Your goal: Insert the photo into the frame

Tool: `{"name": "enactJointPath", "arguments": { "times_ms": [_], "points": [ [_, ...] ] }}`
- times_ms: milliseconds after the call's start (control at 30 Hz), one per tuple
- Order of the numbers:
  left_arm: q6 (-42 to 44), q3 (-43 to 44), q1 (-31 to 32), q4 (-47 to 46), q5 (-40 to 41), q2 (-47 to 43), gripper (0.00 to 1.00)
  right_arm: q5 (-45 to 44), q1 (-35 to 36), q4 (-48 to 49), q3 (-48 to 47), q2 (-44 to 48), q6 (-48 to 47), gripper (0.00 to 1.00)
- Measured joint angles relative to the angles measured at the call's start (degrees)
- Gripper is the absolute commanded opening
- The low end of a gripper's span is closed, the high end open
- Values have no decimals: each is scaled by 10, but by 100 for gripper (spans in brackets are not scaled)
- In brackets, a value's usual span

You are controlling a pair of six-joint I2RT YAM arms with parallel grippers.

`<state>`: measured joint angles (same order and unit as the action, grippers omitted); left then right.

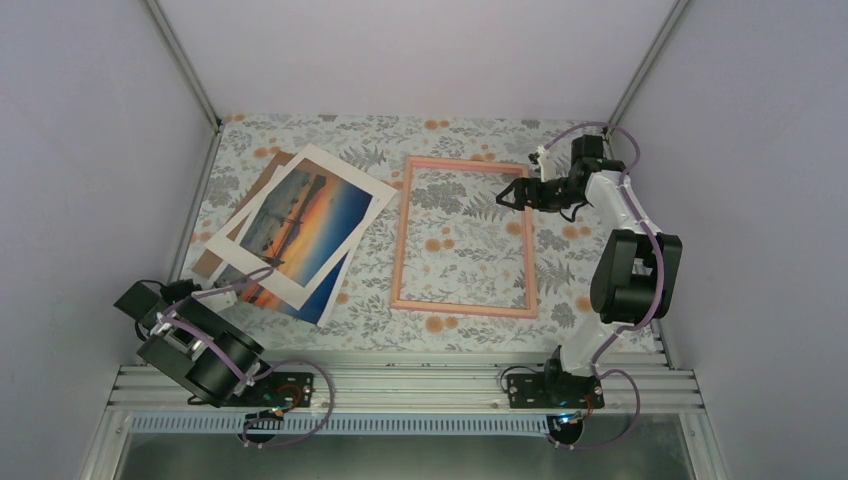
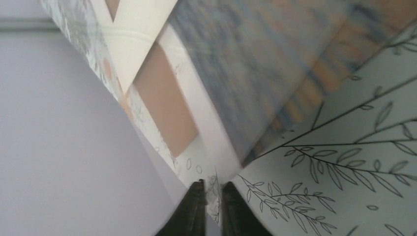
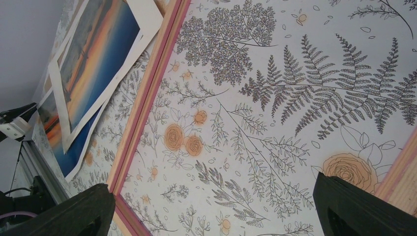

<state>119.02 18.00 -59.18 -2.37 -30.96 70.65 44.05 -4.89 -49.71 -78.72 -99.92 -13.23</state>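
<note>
The photo (image 1: pixel 303 299) lay near the table's left side, mostly under a white mat (image 1: pixel 335 166) resting on a brown backing board (image 1: pixel 268 182), well apart from the empty pink frame (image 1: pixel 400 240) on the floral cloth (image 1: pixel 460 330); the left gripper (image 1: pixel 238 288) sat low at the stack's near corner, its fingers (image 2: pixel 194 211) drawn almost together with only a slit between them, and whether they nipped anything I could not tell; the right gripper (image 1: pixel 510 195) hung over the frame's far right corner, spread wide and holding nothing.
</note>
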Motion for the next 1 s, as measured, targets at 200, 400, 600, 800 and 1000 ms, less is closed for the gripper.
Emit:
{"name": "enactJointPath", "arguments": {
  "times_ms": [200,400,600,800,1000],
  "points": [
    [1,33,-2,35,-19,-4,2,0,0,0,0,0,0,100],
    [1,112,-2,105,-57,-36,2,0,0,-1,0,2,-7,100],
    [1,188,-2,216,-92,-54,3,2,13,13,-4,19,-31,100],
    [1,272,-2,358,-120,-60,2,-8,95,73,7,86,-84,100],
    [1,384,7,500,-124,-33,2,-16,199,112,7,93,-141,100]
  ]
}}
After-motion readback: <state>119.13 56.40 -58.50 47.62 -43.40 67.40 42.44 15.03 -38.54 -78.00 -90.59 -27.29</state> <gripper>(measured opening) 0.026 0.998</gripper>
